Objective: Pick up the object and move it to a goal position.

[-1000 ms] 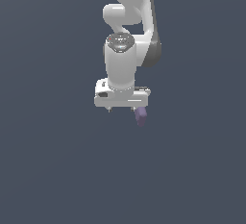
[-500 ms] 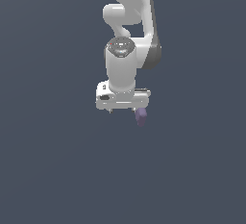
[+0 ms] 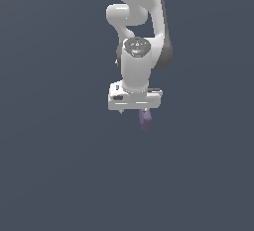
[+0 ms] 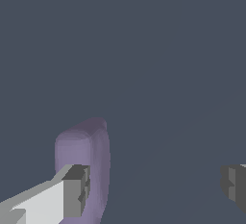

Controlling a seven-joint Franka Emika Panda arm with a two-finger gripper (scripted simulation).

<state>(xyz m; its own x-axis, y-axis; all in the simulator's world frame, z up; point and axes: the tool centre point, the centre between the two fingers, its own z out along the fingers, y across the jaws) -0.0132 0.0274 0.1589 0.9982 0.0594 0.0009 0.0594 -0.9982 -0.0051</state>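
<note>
The object is a small muted-purple oblong block (image 3: 145, 120), lying just below the white gripper hand on the exterior view's right side. My gripper (image 3: 133, 112) points down over it. In the wrist view the gripper (image 4: 154, 187) is open, with its two grey fingertips far apart. One fingertip (image 4: 77, 192) overlaps the purple block (image 4: 84, 151), and the other (image 4: 233, 182) is well away from it. Most of the block lies at that one finger, with a little of it in the gap. I cannot tell whether the finger touches it.
The flat dark grey-blue surface (image 3: 59, 165) fills both views. The white arm (image 3: 141, 22) rises above the gripper at the top of the exterior view. No other objects show.
The gripper hand has shifted a little toward the exterior view's right. The purple block has stayed where it was.
</note>
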